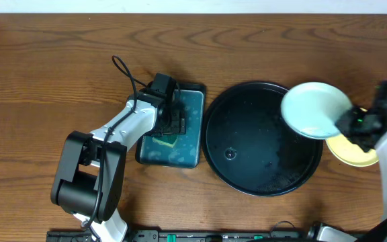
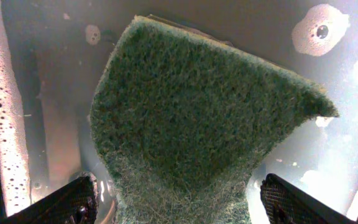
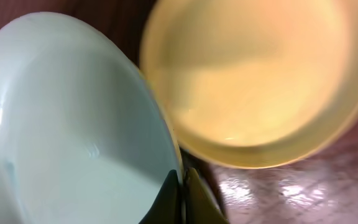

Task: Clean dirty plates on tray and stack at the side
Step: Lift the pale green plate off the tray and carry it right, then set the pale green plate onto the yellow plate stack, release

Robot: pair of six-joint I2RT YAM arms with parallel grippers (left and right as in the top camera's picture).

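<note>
A brown wooden table (image 1: 46, 67) with dark wavy grain fills the view. Beyond the table's far edge runs a plain white strip (image 1: 193, 5). The light is even.

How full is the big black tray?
No plates: black tray shows only wet specks; right claw holds the pale plate over its rim.

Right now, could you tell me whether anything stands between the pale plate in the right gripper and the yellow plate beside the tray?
Nothing visible does. The right gripper holds the pale plate by its rim over the black tray, at its right edge; the yellow plate lies beside, its face bare.
</note>
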